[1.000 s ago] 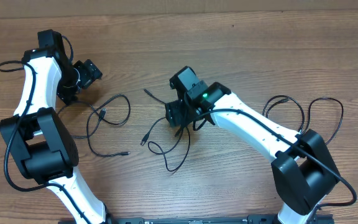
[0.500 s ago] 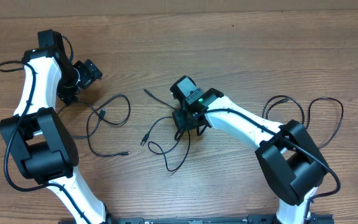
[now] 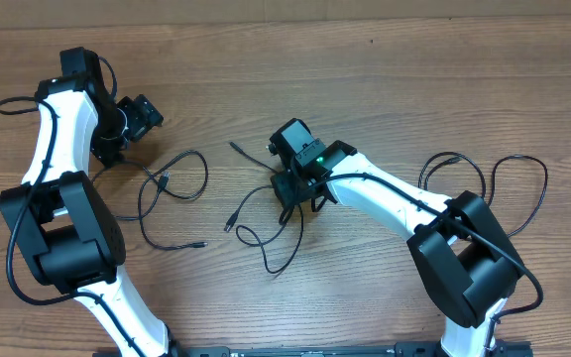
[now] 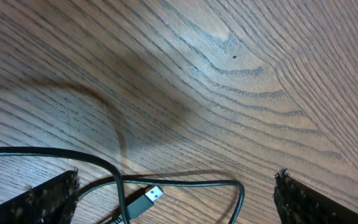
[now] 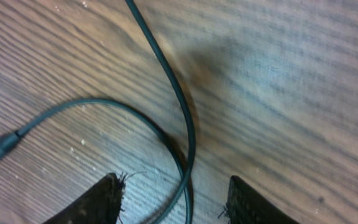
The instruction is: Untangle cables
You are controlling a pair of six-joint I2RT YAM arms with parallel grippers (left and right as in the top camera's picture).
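Right tool (image 5: 174, 185) part-open straddling cables (image 5: 190, 134), left tool (image 4: 178, 178) wide — both over wooden table (image 3: 414, 79)

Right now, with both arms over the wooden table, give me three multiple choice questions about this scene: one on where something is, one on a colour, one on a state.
1. Where over the table is the right end effector?
A. At the far left edge.
B. Above cables near the middle.
C. At the far right edge.

2. What colour is the tip of the plug in the left wrist view?
A. Red.
B. Yellow.
C. Silvery.

3. How is the left end effector?
A. Wide open, holding nothing.
B. Shut on a cable.
C. Shut on a plug.

Answers:
1 B, the overhead view shows it above the central loops.
2 C, the tip looks silvery against the black body.
3 A, its fingers stand far apart with the plug lying loose between them.
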